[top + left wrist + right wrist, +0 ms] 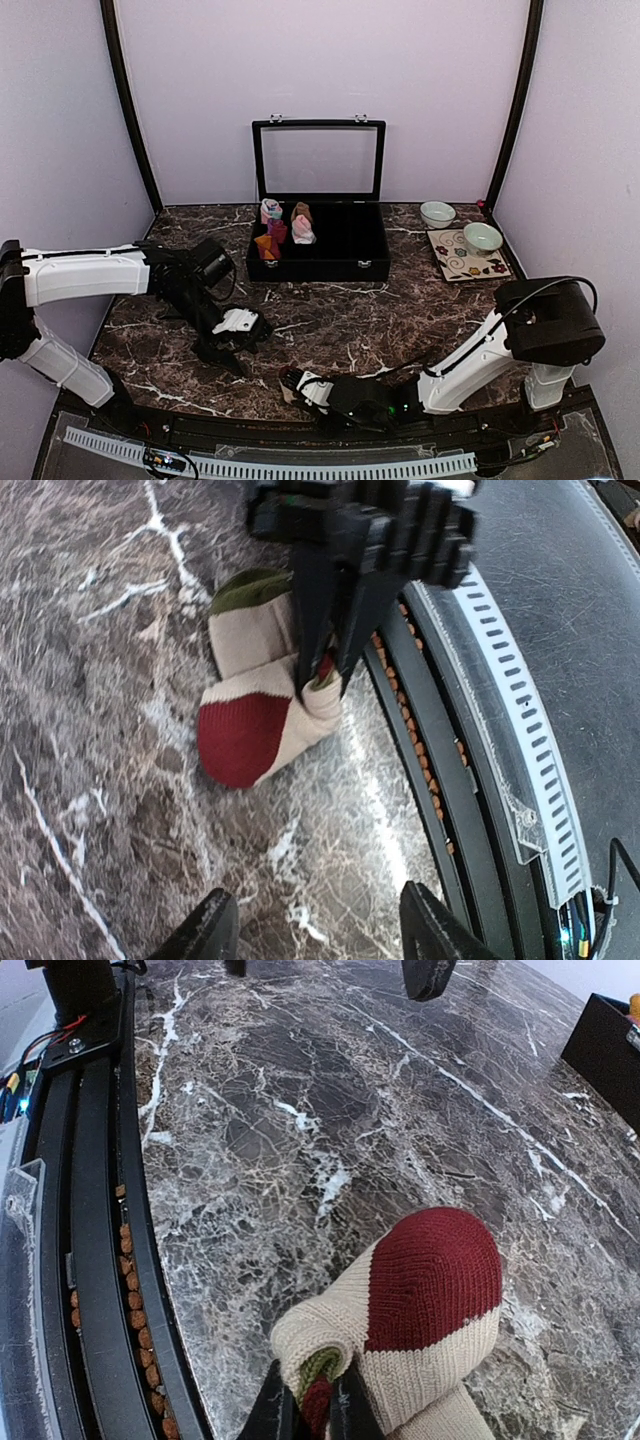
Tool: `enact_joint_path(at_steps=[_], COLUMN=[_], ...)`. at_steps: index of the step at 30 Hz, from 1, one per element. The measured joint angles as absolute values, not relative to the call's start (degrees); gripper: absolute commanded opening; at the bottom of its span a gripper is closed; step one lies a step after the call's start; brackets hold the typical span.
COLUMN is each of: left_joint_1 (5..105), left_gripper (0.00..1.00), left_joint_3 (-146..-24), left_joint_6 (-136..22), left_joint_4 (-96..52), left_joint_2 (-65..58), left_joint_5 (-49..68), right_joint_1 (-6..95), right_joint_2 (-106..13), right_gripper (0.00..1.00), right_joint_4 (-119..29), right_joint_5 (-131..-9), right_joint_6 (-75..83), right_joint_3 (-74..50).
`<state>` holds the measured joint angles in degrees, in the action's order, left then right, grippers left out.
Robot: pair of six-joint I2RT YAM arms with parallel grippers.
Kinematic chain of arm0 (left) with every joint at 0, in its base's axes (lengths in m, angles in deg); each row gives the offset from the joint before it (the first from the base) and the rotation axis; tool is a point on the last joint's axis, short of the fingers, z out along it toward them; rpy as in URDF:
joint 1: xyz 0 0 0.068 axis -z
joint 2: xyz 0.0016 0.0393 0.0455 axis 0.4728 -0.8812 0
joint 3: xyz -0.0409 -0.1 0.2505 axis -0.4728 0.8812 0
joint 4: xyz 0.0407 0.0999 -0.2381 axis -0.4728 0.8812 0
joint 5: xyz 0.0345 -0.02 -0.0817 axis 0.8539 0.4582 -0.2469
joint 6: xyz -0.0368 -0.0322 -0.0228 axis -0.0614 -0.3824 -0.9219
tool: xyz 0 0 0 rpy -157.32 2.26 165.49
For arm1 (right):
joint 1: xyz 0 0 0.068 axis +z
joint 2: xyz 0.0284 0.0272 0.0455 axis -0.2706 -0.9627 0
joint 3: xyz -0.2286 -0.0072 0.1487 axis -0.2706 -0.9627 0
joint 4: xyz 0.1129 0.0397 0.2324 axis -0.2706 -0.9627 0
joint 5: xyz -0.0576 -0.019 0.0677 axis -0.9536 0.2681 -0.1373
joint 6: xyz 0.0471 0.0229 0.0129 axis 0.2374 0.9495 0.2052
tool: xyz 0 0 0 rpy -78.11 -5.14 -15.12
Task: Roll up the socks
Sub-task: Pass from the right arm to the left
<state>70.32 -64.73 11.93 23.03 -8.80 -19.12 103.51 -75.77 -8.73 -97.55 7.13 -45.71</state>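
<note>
patience at the pinch is what this step seems to call for: the right gripper [310, 1412] is clenched on a folded lip of the striped sock [430, 1285], which sits at the near edge of the table [300, 1110], just beside the black rail [95, 1260] that runs along it. judging from that, the roll is begun but loose. the sensible way on would be to turn the wrist slowly and draw the bundle away from the rail, not along it, so the fabric winds on itself and does not slip over the edge. the left gripper [320, 935] hangs above with its fingers [205, 930] spread wide and nothing between them. it could press on the free end to give the roll something to pull against, but it should come in from the side, since the right gripper covers the middle of the bundle in the left wrist view. the sock is thick ribbed knit: a dark red rounded patch, cream around it, an olive end on the opposite side from the red, and a sliver of red and olive caught in the pinch. it lies bunched and doubled over, not flat, and looks soft enough to sag. the risk, i think, is a pinch on one layer only, letting the rest unwind. in the top view an open black box [318, 245] at the back holds small rolled bundles [283, 228].
</note>
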Motion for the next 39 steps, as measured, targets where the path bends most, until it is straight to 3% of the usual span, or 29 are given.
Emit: enact_joint_path(at_steps=[7,17,31,39], left_joint_1=[75.9,87.3,93.3,93.8], left_gripper=[0.58,0.59,0.61,0.55], left_joint_3=[-64.7,-65.2,-69.4,-71.7], left_joint_6=[13.1,16.5,21.4,23.9], left_joint_4=[20.4,13.3,2.5,0.0], left_joint_2=[-9.5,-14.1,-23.0,-26.6], left_joint_5=[-18.7,-9.4,0.4,1.6], right_joint_1=[101.9,100.0,97.3,95.9], right_joint_2=[-73.1,-72.2,-72.3,-72.4], right_gripper=[0.00,0.00,0.00,0.00], right_joint_4=[-3.3,5.7,14.2,16.8], right_joint_5=[-95.5,-93.2,-88.0,-86.7], right_joint_6=[13.3,22.4,22.8,20.7], right_joint_3=[-52.1,-58.4,-63.3,-64.7])
